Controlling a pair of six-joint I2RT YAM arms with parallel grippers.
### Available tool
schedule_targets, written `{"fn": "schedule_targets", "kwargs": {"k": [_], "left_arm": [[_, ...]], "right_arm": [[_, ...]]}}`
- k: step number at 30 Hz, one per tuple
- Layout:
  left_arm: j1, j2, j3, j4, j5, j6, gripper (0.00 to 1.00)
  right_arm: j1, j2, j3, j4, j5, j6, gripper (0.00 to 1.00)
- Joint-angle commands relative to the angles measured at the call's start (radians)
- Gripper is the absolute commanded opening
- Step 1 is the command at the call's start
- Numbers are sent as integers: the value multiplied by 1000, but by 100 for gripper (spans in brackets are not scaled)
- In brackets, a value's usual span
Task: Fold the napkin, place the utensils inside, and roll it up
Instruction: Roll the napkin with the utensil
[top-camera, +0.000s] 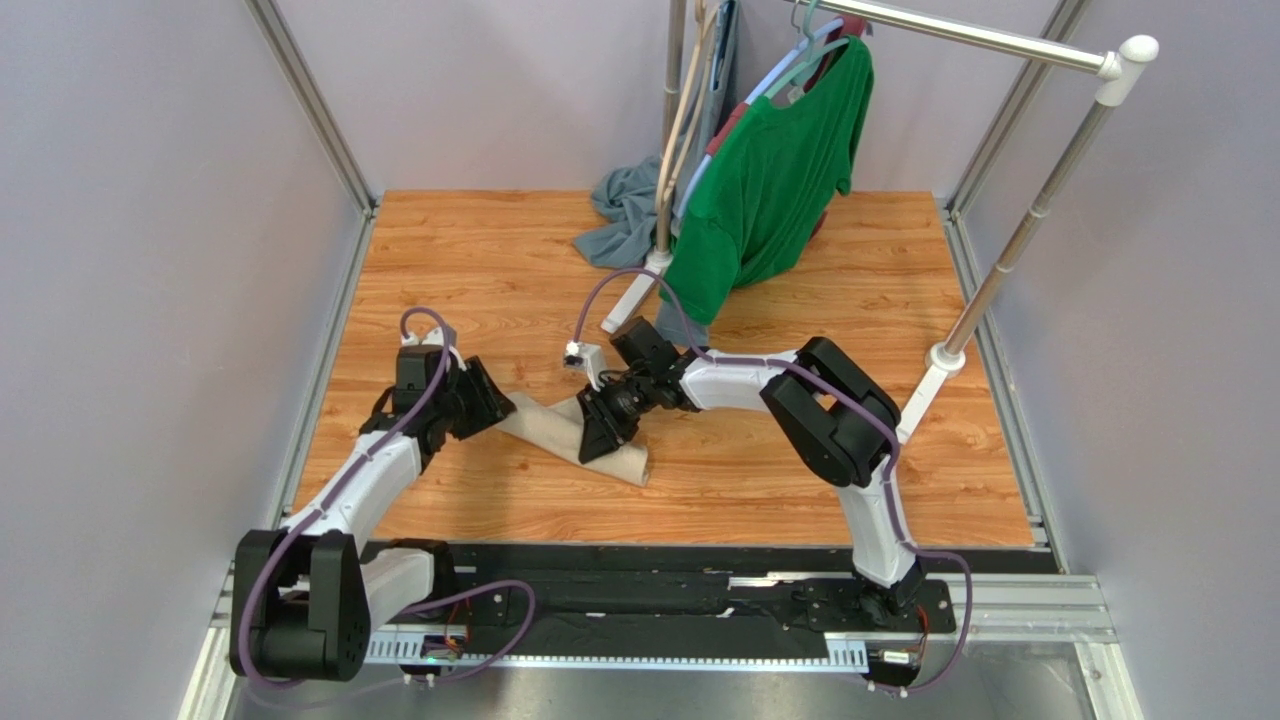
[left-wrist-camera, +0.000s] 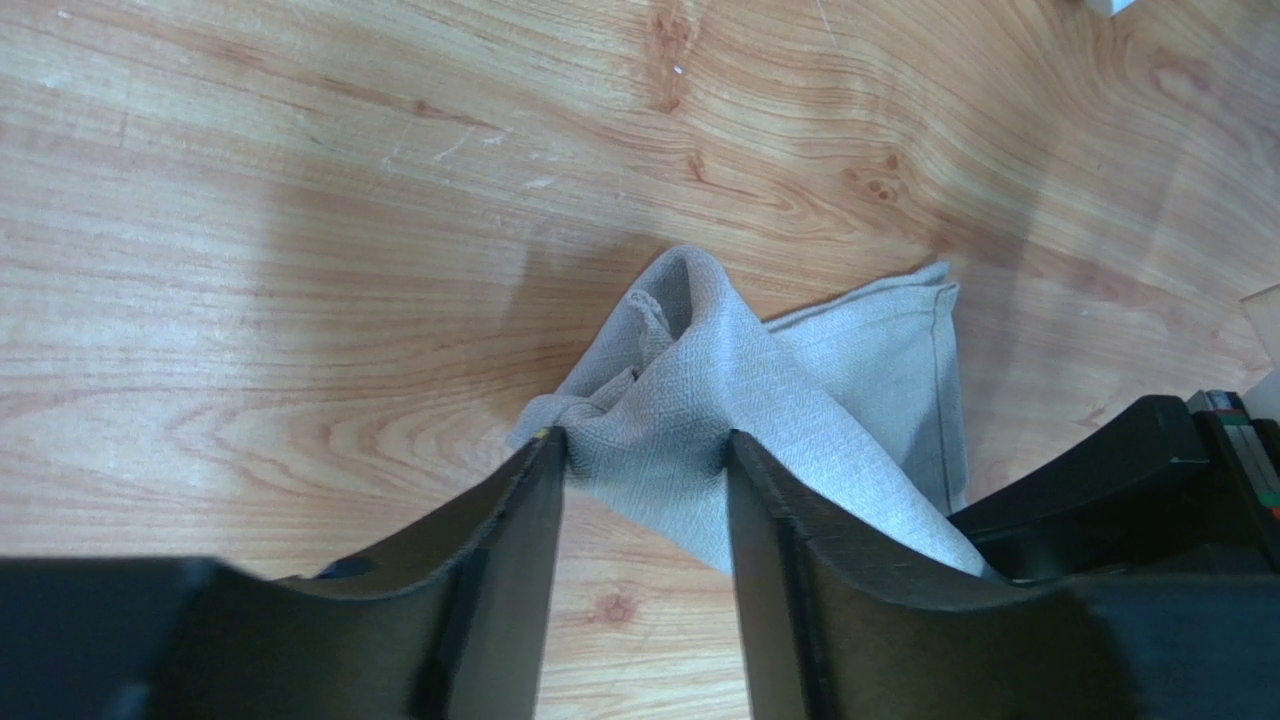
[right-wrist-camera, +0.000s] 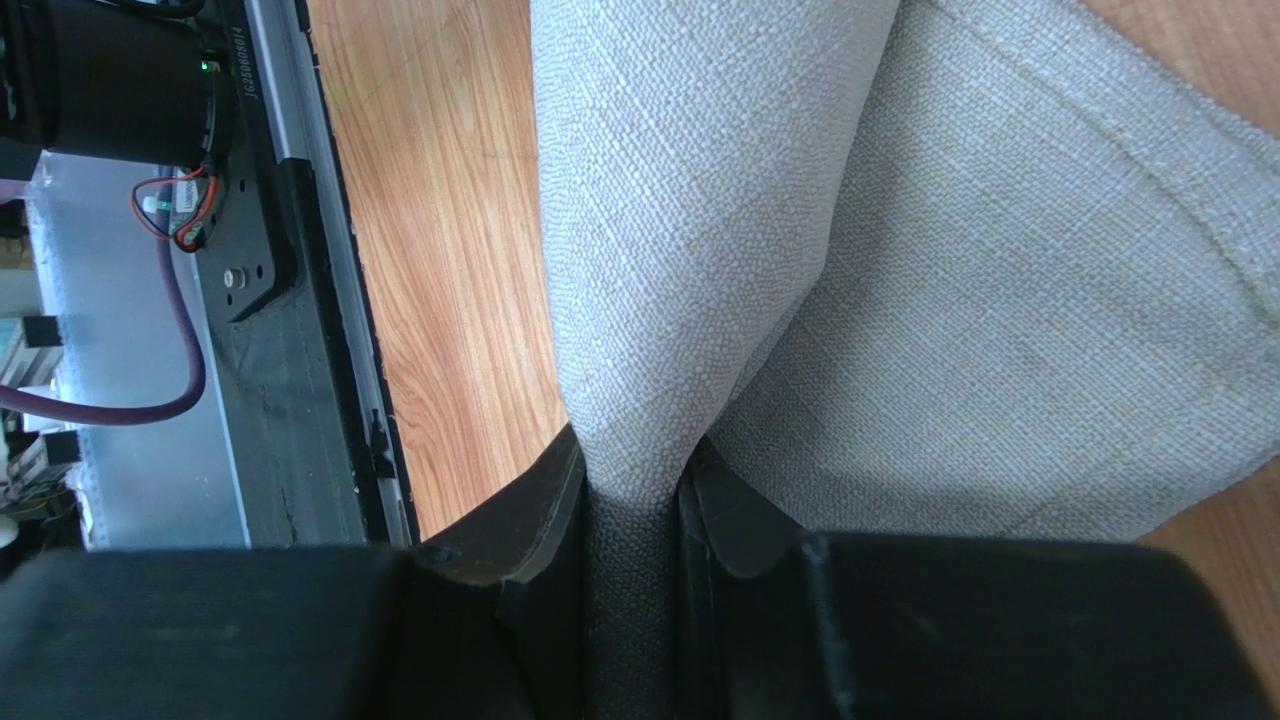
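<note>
Two arms meet over the wooden table (top-camera: 496, 255), and both of your grippers are on the same cloth. A metal clothes rack (top-camera: 1037, 210) stands along the far side, from 12 to 3 o'clock. A green shirt (top-camera: 774, 180) hangs from it on a hanger at 1 o'clock, its hem reaching the tabletop. A grey-blue cloth (top-camera: 619, 210) lies crumpled at 12 o'clock, just beside the shirt.

The beige napkin (top-camera: 559, 425) lies on the wood just off centre toward 8 o'clock, gathered into a long narrow bundle that slants from 10 to 4 o'clock.

Your left gripper (left-wrist-camera: 646, 450) is at the bundle's 10 o'clock end. Its fingers (left-wrist-camera: 526, 525) are closing on a bunched peak of napkin (left-wrist-camera: 706, 390) that fills the gap between them. Your right gripper (right-wrist-camera: 631, 480) is at the 4 o'clock end, nearly together and clamped on a raised fold of the weave (right-wrist-camera: 676, 225). The rest of the napkin spreads beside that fold.
</note>
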Motion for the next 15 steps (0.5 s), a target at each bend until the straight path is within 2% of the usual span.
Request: {"fn": "schedule_targets", "kwargs": {"k": [1,5,8,9,15], "left_arm": [[-3,33,-8,72,25,13,47],[-3,58,-8,75,32,14,34],[-3,78,-5,73,37,14,24],[-3,82,-3,70,35,14,18],[-3,122,17,41,22,13,9]], "right_arm": [[1,63,-1,-51,13,-5,14],[5,53,0,-52,24,-7,17],[3,36,7,-58,37,-5,25],[3,33,13,-64,42,-5,32],[20,-39,30,-106,116,-10,57]]}}
